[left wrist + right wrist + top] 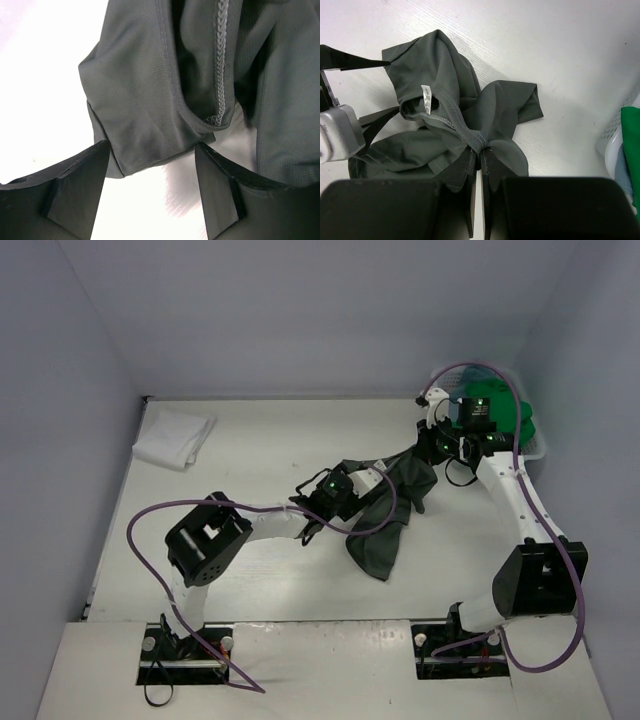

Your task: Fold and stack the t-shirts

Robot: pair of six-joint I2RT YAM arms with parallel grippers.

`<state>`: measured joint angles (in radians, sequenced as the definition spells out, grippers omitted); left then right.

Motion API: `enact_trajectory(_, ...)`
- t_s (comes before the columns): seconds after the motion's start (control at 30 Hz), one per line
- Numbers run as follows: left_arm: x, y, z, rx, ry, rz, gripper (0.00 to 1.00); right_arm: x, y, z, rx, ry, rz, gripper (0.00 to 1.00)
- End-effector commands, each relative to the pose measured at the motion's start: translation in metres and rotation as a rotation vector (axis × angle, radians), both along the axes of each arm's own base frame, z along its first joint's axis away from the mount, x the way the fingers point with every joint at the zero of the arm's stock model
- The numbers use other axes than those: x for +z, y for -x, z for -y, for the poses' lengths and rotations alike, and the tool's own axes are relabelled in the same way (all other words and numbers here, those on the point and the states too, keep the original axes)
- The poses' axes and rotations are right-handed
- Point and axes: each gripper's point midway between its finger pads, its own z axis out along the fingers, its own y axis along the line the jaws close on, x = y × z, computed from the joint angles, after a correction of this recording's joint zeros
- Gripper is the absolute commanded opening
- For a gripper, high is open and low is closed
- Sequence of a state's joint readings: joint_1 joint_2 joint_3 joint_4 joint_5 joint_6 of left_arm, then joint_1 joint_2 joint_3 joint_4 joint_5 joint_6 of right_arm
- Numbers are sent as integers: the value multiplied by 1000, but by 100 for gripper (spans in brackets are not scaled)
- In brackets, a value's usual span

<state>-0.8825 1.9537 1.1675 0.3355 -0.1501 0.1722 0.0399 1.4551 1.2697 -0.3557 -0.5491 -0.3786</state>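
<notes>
My right gripper [479, 150] is clenched tight on the dark grey t-shirt [385, 525]. The two fingers are pressed together on the stitched neck seam, and the cloth bunches and fans out from that pinch. Just beyond it, in the right wrist view, the collar opening gapes and the small white label [426, 98] shows inside it.

My left gripper [150, 150] is released, its fingers spread wide. A rounded fold of the same grey shirt lies in the gap between them. The cloth's edge comes close against the left finger, but I cannot tell whether either finger actually touches it. Nothing is squeezed there.

From above, the grey shirt is a crumpled heap near the middle of the white table [270, 450], right of centre. One end trails toward the near edge and the other runs up toward my right wrist. My left arm reaches in from the left and my right arm from the far right, so both grippers meet at this one shirt.

A white t-shirt [175, 437] lies folded at the far left corner of the table, well apart from the grey one. A bright green t-shirt [520, 422] sits in the white lattice basket [540, 448] at the far right, just beside my right wrist.
</notes>
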Motion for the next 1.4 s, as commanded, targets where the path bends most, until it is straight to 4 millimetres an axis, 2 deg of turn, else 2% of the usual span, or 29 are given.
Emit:
enact_trajectory(0.0, 74, -12, 16, -3, 136, 107, 64, 16, -12, -2, 10, -16, 68, 0)
enact_trajectory(0.33, 49, -12, 19, 0, 129, 60, 64, 19, -11, -2, 13, -20, 76, 0)
enact_trajectory(0.83, 30, -25, 18, 29, 104, 45, 63, 25, -10, -3, 20, -42, 86, 0)
enact_trajectory(0.9, 33, -27, 17, 29, 104, 52, 55, 24, -9, -2, 20, -43, 85, 0)
enact_trajectory(0.93, 33, -27, 17, 25, 99, 56, 47, 23, -9, -1, 19, -43, 83, 0)
enact_trajectory(0.97, 34, -27, 16, 22, 96, 59, 31, 23, -9, -1, 20, -46, 82, 0)
enact_trajectory(1.07, 37, -31, 11, 30, 87, 68, 14, 23, -8, -1, 23, -48, 83, 0)
enact_trajectory(1.1, 39, -34, 7, 40, 86, 74, 5, 24, -7, -1, 22, -50, 84, 0)
enact_trajectory(1.23, 46, -45, -6, 75, 89, 84, 1, 29, -4, -2, 29, -51, 97, 0)
enact_trajectory(1.37, 64, -59, -27, 115, 103, 107, 1, 28, 1, 0, 28, -41, 95, 0)
